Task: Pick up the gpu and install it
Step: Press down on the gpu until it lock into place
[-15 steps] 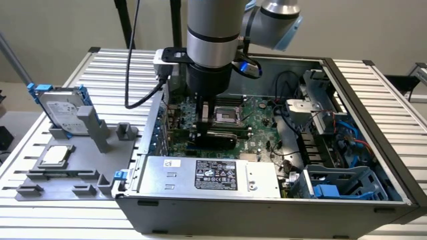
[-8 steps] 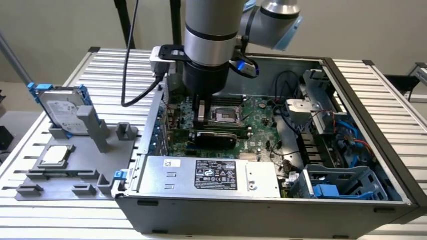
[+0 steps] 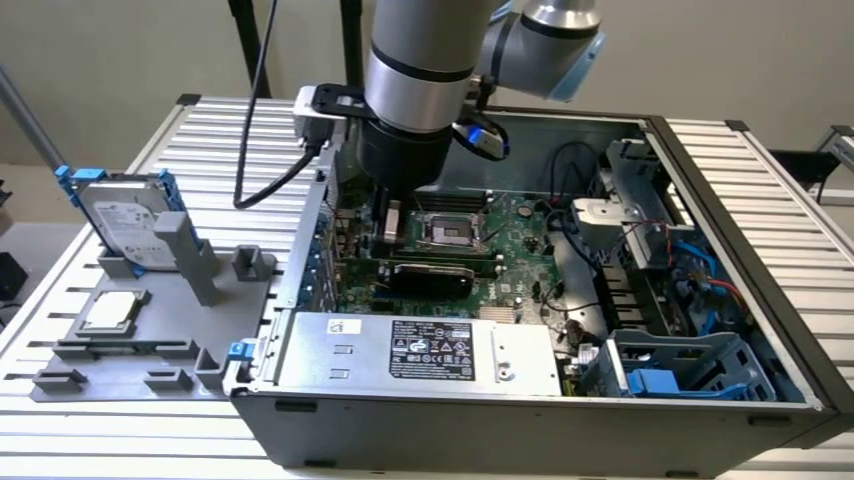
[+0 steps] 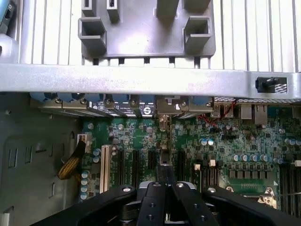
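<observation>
Hovering inside the case (image 3: 721,420), your gripper (image 4: 164,181) is clenched over the gpu (image 3: 424,275), which stands edge-up on the motherboard (image 3: 514,235), likely for slot alignment; can't tell if it's pinching or pressing.

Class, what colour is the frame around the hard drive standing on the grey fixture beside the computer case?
Blue; the hard drive's frame shows best in the exterior view.

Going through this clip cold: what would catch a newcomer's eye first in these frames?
First the open computer case, its green motherboard laid bare, with the robot arm reaching down into it. In the wrist view, the gripper is held above the motherboard's slots. At the exterior view's left, a silver hard drive stands in a grey fixture.
</observation>
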`<state>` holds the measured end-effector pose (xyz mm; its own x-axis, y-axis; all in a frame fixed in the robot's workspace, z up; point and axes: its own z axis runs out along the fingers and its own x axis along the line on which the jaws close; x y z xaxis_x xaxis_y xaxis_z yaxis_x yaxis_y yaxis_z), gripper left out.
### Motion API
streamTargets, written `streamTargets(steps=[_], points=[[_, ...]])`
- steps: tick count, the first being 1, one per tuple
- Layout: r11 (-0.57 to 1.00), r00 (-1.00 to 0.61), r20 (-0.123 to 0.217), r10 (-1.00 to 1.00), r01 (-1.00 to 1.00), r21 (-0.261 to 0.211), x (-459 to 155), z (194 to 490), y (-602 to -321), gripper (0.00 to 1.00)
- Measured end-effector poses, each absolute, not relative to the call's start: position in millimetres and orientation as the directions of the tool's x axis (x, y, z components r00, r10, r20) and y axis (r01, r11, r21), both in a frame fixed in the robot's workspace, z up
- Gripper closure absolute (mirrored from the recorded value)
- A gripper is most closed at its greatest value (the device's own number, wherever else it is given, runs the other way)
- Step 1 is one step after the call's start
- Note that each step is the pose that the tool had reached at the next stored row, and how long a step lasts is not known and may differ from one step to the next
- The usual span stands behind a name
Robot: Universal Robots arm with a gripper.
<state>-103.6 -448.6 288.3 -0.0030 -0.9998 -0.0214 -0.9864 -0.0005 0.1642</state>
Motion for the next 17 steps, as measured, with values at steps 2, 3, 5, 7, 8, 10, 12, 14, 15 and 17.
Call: streamTargets(steps=[2, 3, 5, 7, 8, 10, 12, 14, 15, 17], points=[[-0.003, 0.0, -0.016, -1.0, -0.982, 0.187, -105.1, 288.2, -447.9, 0.89], [-0.003, 0.001, -0.013, -1.0, -0.98, 0.199, -105.8, 288.1, -447.5, 0.89], [-0.004, 0.002, -0.008, -1.0, -0.975, 0.222, -107.4, 288.1, -446.5, 0.89], [-0.005, 0.004, -0.003, -1.0, -0.97, 0.244, -109.0, 288.2, -445.3, 0.89], [-0.005, 0.005, 0.001, -1.0, -0.968, 0.252, -109.6, 288.3, -444.7, 0.89], [-0.006, 0.008, 0.007, -1.0, -0.964, 0.265, -110.5, 288.2, -443.6, 0.89], [-0.006, 0.011, 0.017, -1.0, -0.961, 0.276, -111.3, 288.3, -442.8, 0.89], [-0.006, 0.014, 0.028, -1.0, -0.958, 0.285, -112.0, 288.4, -441.9, 0.89], [-0.005, 0.015, 0.032, -0.999, -0.957, 0.29, -112.1, 288.5, -441.6, 0.89], [-0.004, 0.016, 0.04, -0.999, -0.955, 0.297, -112.2, 289.1, -441.2, 0.89]])
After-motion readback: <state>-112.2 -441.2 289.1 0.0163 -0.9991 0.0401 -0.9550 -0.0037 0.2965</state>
